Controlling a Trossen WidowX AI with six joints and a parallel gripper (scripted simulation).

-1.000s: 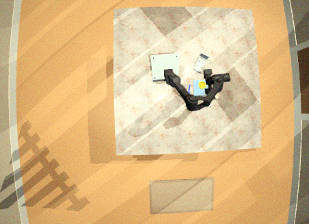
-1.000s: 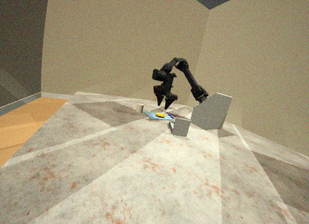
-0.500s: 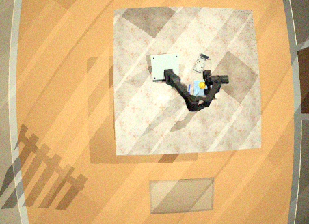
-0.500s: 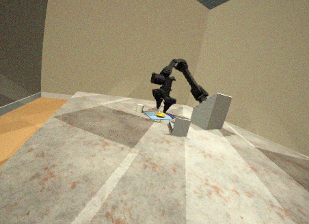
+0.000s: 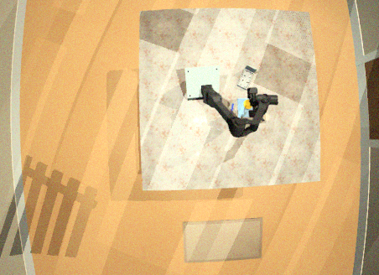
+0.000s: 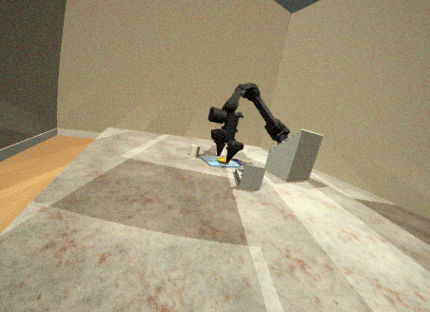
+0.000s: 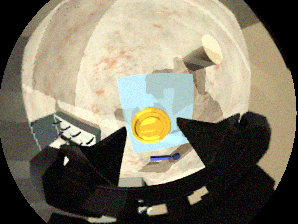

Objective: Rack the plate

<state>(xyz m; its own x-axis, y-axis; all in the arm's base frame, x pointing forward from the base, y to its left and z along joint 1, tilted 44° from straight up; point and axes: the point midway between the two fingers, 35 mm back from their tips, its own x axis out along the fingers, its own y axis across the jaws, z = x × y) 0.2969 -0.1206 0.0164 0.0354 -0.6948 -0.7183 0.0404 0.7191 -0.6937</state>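
The yellow round plate (image 5: 247, 104) (image 6: 222, 160) (image 7: 151, 125) lies flat on a light blue square mat (image 5: 241, 111) (image 6: 212, 163) (image 7: 134, 90). My gripper (image 6: 223, 158) (image 7: 152, 124) is open and points down over the plate. In the wrist view its two dark fingertips stand to the left and right of the plate, with nothing held between them. Whether they touch the plate or mat cannot be told. The dish rack (image 5: 246, 78) (image 6: 252, 178) (image 7: 76, 136), a grey and white piece with small dark marks along it, stands on the table to the left in the wrist view.
A blue utensil (image 5: 232, 107) (image 7: 161, 158) lies beside the mat. A pale cylinder (image 6: 194, 150) (image 7: 212, 49) stands on the mat's other side. A large grey block (image 5: 201, 77) (image 6: 302, 156) stands by the arm's base, beyond the rack in the exterior view.
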